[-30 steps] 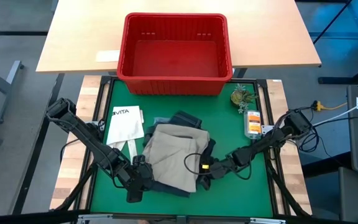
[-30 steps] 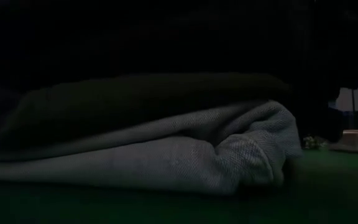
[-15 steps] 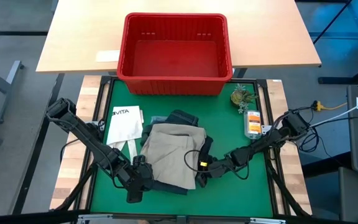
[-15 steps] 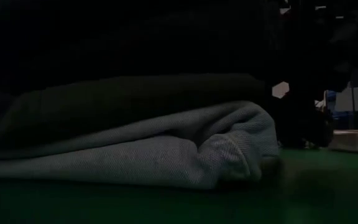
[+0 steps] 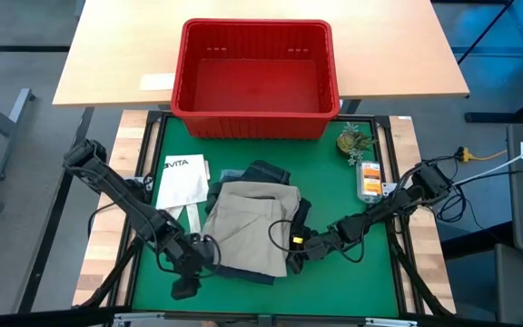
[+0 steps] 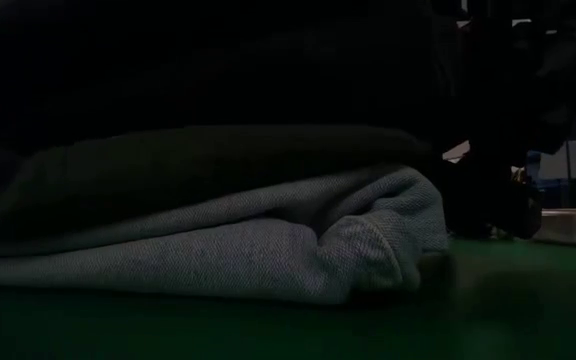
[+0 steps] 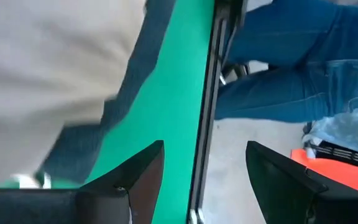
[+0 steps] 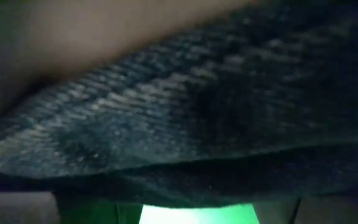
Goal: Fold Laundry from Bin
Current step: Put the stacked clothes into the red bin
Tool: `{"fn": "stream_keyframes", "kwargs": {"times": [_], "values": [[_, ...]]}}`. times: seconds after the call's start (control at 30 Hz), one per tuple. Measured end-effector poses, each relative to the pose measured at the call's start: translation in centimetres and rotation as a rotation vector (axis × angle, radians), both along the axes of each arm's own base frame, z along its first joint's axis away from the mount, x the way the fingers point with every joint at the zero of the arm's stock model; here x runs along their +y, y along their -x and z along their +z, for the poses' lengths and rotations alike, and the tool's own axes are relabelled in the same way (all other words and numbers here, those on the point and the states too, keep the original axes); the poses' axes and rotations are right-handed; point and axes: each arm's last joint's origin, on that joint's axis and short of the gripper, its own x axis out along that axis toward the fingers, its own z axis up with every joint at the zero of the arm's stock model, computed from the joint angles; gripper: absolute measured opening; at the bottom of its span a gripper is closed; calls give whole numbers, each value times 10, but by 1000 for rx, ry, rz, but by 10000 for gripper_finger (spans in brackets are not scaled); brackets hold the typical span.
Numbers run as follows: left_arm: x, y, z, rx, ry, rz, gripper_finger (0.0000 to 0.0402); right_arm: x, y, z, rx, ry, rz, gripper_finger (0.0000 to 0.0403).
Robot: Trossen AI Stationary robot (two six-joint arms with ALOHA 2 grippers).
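The left gripper (image 5: pixel 187 272), jaws wide and empty, has drawn back from the laundry (image 5: pixel 252 227); the right gripper (image 5: pixel 295 257), also wide, stays at its edge, so the stack looks finished.

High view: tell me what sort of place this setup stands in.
Probably a robotics lab or test workspace, not a home laundry room. A framed green work mat carries two dark arms with trailing cables, a bare wooden table holds the red bin, and the floor around is plain grey.

high: bright, even | low: very dim | wrists: seemingly blurred
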Motion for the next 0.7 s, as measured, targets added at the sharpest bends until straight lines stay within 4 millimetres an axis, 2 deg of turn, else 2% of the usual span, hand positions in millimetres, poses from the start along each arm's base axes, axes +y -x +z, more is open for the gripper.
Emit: {"fn": "stream_keyframes", "kwargs": {"times": [0.2, 0.47, 0.57, 0.7], "values": [[9, 16, 3, 72, -85, 29, 219, 0, 0, 0, 2, 1, 3, 236], [50, 30, 12, 130, -255, 143, 219, 1, 0, 0, 7, -12, 21, 236], [65, 34, 1, 92, -244, 171, 219, 1, 0, 0, 7, -11, 22, 236], [87, 42, -27, 60, -169, 224, 219, 1, 0, 0, 7, -9, 24, 236]]}}
